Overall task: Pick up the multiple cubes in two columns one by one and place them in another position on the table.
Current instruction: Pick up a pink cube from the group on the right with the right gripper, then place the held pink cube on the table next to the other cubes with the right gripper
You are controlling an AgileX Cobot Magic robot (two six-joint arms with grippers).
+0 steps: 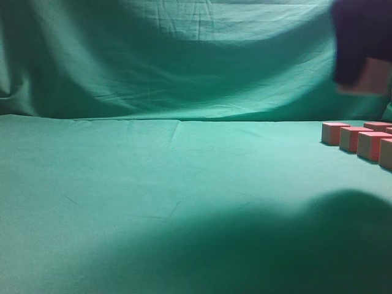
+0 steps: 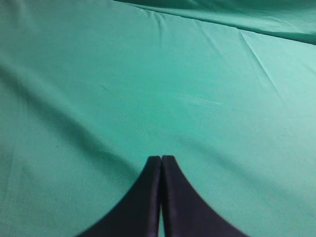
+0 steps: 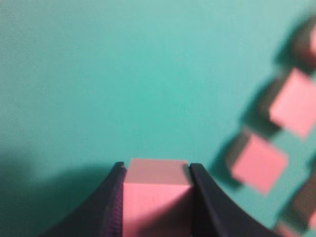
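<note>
My right gripper [image 3: 156, 170] is shut on a pinkish-red cube [image 3: 157, 197], both black fingers pressed flat against its sides. In the exterior view the same gripper [image 1: 361, 67] hangs blurred at the top right, well above the table [image 1: 153, 184], with the held cube [image 1: 375, 76] showing beneath it. Several more cubes [image 1: 352, 138] sit in rows on the green cloth at the right edge; the right wrist view shows them blurred at its right, one cube [image 3: 257, 163] nearest. My left gripper [image 2: 161, 159] is shut and empty over bare green cloth.
A wrinkled green cloth backdrop [image 1: 184, 55] rises behind the table. A broad dark shadow [image 1: 306, 245] lies across the near right of the cloth. Green table cloth [image 2: 148, 74] fills the left wrist view.
</note>
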